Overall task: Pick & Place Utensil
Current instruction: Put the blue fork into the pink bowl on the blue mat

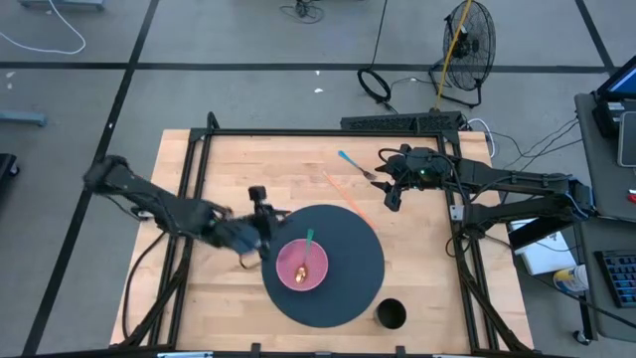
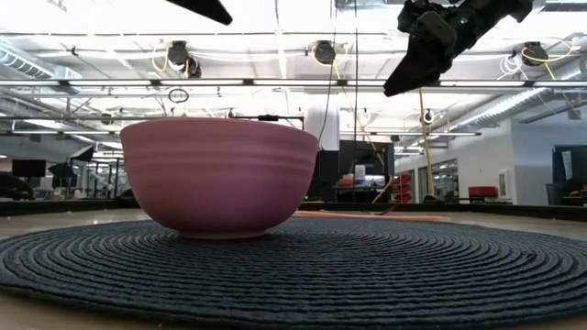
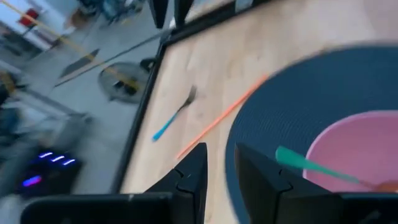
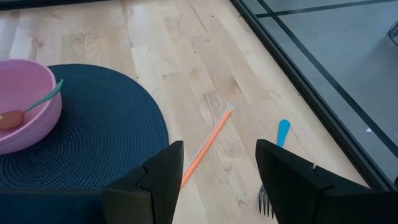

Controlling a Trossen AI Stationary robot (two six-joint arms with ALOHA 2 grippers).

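Fork [image 1: 355, 165]: one item, blue handle with grey metal tines, lying flat on the bare wooden table [image 1: 199, 298] near the far edge, well apart from the pink bowl [image 1: 301, 265]; judged to be the utensil next due for picking, since it lies loose outside the bowl. An orange straw [image 1: 343, 194] lies just beside it on the wood, running at a slant toward the dark round woven mat [image 1: 348, 288], with its near end at or close to the mat's edge. Spoon [image 1: 307, 251]: one item, green handle, already resting in the bowl with the handle leaning over the rim, so that part of the task looks done. Bowl stands on the mat, left of centre. Right gripper [image 1: 394, 198]: raised above the table close to the fork's tined end, fingers parted and nothing between them; in its own wrist view the fork's blue handle [image 4: 282, 132] and tines show beyond and partly behind the right finger. Left gripper [image 1: 260, 221]: moving above the mat's left edge beside the bowl, fingers a little apart and holding nothing. A small dark cup [image 1: 391, 315] stands by the mat's near right edge, untouched.
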